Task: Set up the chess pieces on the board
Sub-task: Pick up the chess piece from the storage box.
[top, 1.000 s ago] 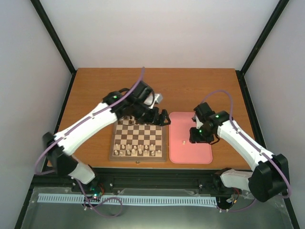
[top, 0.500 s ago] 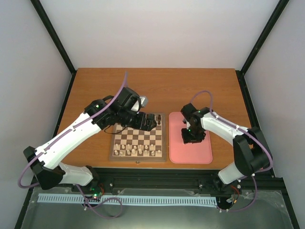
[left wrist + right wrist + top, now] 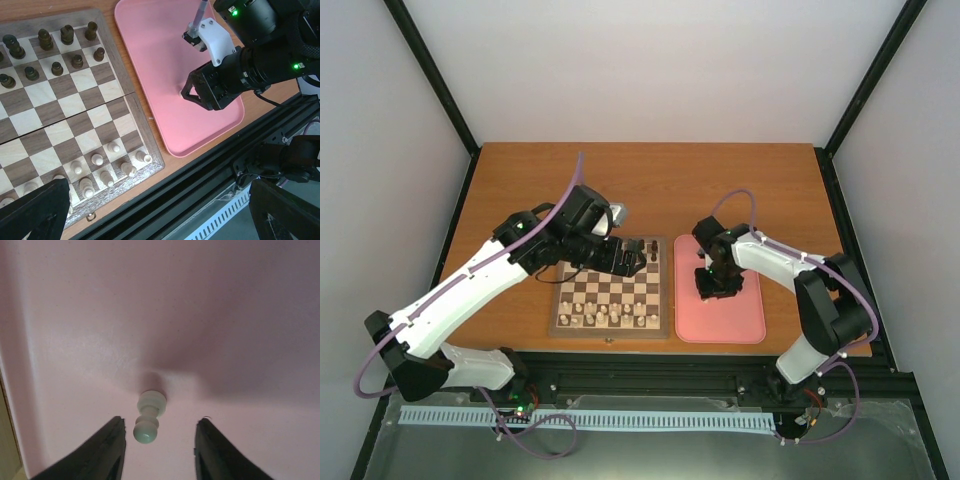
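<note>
A single cream-white chess piece [image 3: 148, 417], a pawn, stands upright on the pink tray [image 3: 165, 315]. My right gripper [image 3: 159, 447] is low over it, open, one finger on each side; the pawn sits nearer the left finger with a gap showing. The top view has the right gripper [image 3: 709, 287] at the tray's left part. Several cream chess pieces [image 3: 100, 170] stand in the board's [image 3: 65, 120] two near rows. My left gripper [image 3: 638, 255] hovers open and empty over the board's [image 3: 615, 290] far right corner.
Dark brown chessmen [image 3: 50, 55] fill the board's two far rows. The pink tray [image 3: 735, 315] lies just right of the board. A black rail [image 3: 200, 180] runs along the table's near edge. Both arms reach close to each other on either side of the gap between board and tray.
My right gripper has moved left across the tray and come down around the pawn, its jaws narrowing. The left arm has drawn back a little to the left, still open.
</note>
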